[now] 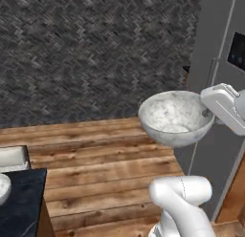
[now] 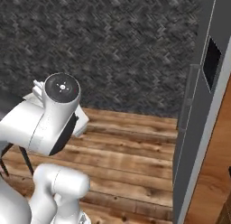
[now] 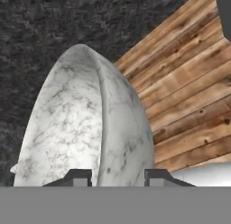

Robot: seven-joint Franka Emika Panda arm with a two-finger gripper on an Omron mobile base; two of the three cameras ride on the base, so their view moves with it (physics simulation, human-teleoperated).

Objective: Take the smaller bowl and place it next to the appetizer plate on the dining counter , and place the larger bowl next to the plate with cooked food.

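You've got the larger bowl (image 1: 175, 117) pinched by its rim in the gripper (image 3: 118, 177), carried high over the wooden floor (image 1: 105, 159) in transit, so next you need to drive round and find the plate with cooked food.

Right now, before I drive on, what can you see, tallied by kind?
Bowls: 1, the larger bowl, rim gripped in the claw
Counters: 1, the black-topped counter
Tall grey appliances: 1, the grey unit
Cut-off pale things, kind unclear: 2, the round edge on the counter, the pale block behind it
Total: 5
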